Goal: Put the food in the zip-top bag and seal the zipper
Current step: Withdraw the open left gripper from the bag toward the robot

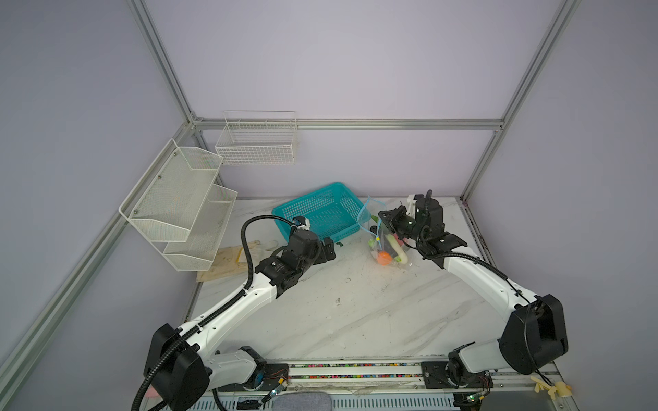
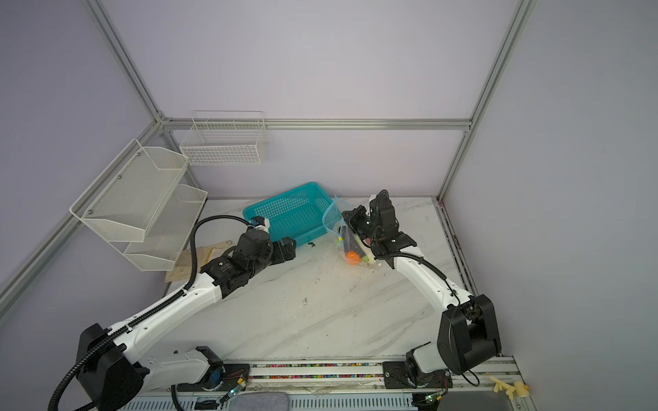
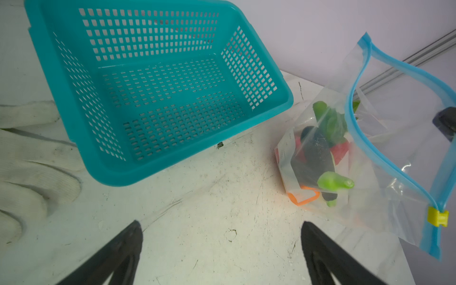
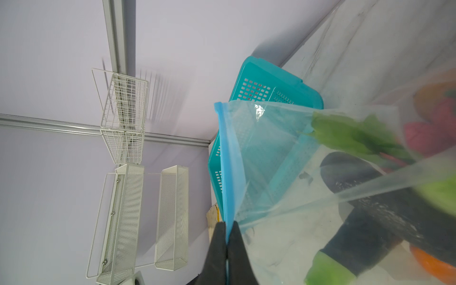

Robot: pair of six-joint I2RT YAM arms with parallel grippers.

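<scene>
Zip-top bag (image 4: 271, 160) pinched by right claw (image 4: 226, 224) (left claw (image 3: 220, 225) agape).

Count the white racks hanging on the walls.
2: a wire basket on the back wall, and a two-tier mesh shelf on the left wall. None seems hidden.

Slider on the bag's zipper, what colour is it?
The slider is yellow, clearest in the left wrist view.

Basket (image 3: 158, 86) teal w/ grid of holes, bag (image 3: 399, 177) clear w/ lt-blue zipper (image 4: 225, 160) & yellow slider (image 3: 438, 217), food (image 3: 318, 153) dk, green, red & orange, table (image 3: 222, 209) white marble w/ grey veins, racks (image 1: 178, 199) white mesh.
</scene>
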